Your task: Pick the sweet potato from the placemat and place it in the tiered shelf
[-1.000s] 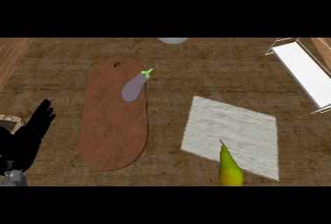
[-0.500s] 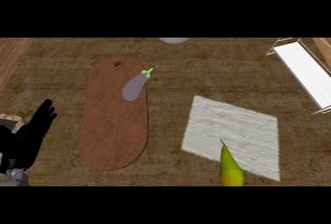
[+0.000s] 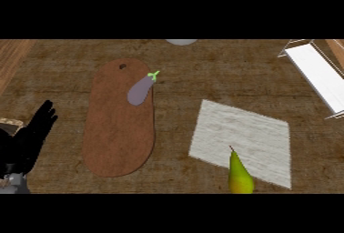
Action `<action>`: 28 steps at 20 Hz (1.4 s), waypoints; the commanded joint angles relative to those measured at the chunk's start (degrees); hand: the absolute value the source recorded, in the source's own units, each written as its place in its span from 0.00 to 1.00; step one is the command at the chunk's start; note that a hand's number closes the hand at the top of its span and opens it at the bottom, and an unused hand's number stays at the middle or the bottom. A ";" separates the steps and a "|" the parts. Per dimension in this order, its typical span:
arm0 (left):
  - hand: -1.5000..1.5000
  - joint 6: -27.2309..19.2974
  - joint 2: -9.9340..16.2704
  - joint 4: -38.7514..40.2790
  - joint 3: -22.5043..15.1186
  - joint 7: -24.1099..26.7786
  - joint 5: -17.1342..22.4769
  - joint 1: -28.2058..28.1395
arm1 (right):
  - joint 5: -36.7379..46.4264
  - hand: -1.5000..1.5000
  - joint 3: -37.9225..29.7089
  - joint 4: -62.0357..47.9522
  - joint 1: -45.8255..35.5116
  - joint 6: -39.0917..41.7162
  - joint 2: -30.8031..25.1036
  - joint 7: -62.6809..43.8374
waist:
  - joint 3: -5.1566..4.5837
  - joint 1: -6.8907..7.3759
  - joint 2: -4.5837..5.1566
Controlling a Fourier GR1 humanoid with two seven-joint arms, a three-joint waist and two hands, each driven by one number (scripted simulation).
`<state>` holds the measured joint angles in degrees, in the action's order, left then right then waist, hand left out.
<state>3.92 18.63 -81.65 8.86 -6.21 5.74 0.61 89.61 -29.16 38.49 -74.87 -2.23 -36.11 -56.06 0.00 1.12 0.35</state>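
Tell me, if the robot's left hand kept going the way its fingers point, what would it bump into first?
Probably nothing close: the left hand points up and slightly right, over bare counter, passing left of the brown cutting board. Height is unclear.

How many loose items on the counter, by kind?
Produce: 2, eggplant and a yellow-green pear-like item
Mats: 1, placemat
Boards: 1, cutting board
Shelves: 1, tiered shelf
Total: 5

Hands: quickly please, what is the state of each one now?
Left hand: open, fingers straight, holding nothing, at the lower left edge.
Right hand: not in view.
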 commanded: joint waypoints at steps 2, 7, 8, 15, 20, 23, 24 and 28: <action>0.50 -2.10 -1.60 -0.47 -1.01 -1.30 -2.02 0.30 | -2.49 1.00 -1.90 -3.24 2.51 -2.88 -2.25 0.35 | 0.01 -0.31 -0.12; 0.50 0.57 -1.50 2.48 0.25 2.98 -0.51 0.09 | -1.81 0.00 -3.50 -7.76 3.66 -8.33 -5.28 -1.46 | -0.01 0.08 0.14; 0.50 0.15 -0.99 4.33 0.78 2.54 -1.00 1.52 | -1.82 0.00 -2.87 -8.54 4.74 -8.02 -4.57 -0.81 | -0.01 -0.13 0.12; 0.50 1.53 0.30 0.63 1.81 -1.33 0.25 0.23 | -5.53 0.00 -2.99 -8.19 5.91 -13.55 -4.96 4.07 | 0.02 -0.03 -0.11; 0.50 0.40 -0.43 1.21 1.35 -1.38 -0.91 1.45 | -9.78 0.00 -6.35 -6.40 5.79 -20.92 -5.34 5.59 | 0.06 -0.07 0.00; 0.50 0.94 -1.19 -1.41 0.68 -2.41 -0.35 -0.41 | -13.01 0.00 -8.02 -3.47 3.92 -20.82 -4.24 4.45 | 0.03 -0.33 -0.31; 0.50 0.26 -1.62 -2.01 0.66 -0.95 -1.06 -1.50 | -14.51 0.00 -8.33 -1.54 4.36 -20.12 -4.38 5.83 | 0.02 -0.69 -0.49; 0.50 2.42 0.25 1.23 3.70 2.13 0.53 -2.06 | -18.16 0.00 -8.51 5.34 6.48 -22.03 -1.43 6.26 | -0.04 -1.25 -0.64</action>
<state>5.14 17.94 -81.37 10.83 -5.50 5.21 -0.94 74.44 -37.36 38.41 -69.37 -22.00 -39.57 -49.78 0.01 0.32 -0.10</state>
